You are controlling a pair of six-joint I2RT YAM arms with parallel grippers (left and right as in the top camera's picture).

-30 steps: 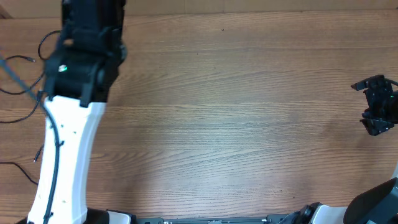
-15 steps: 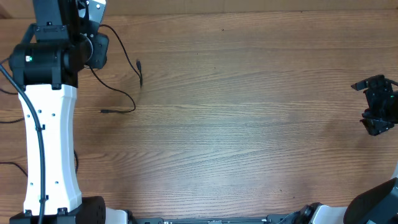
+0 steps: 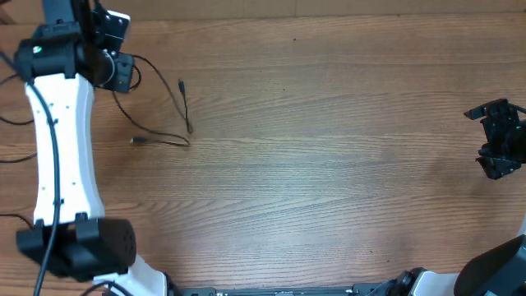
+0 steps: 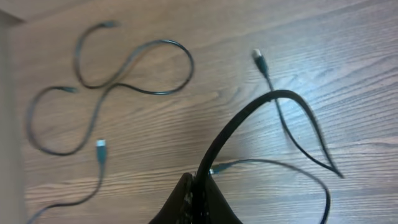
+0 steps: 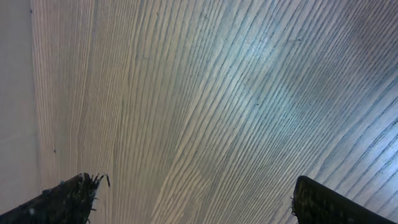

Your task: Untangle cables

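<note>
Clamping one cable [image 4: 244,112], the left gripper [image 4: 198,190] hovers

**Left arm pulling back along the left side, uncovering a cable**

In the overhead view the left arm [image 3: 59,148] is drawing upright along the left edge of the frame, where a second ago it was leaning across the upper left. Its black elbow joint [image 3: 74,242] is coming into sight at the lower left. The left gripper [image 4: 198,186], clamped on the cable [image 3: 187,115], is moving down. The cable, hidden under the arm at first, is now lying exposed just right of it. Its sharp bend [image 3: 189,141] is sliding slightly rightward to sit below the plug [image 3: 181,83], while the loose end [image 3: 135,141] is creeping upward.
</note>
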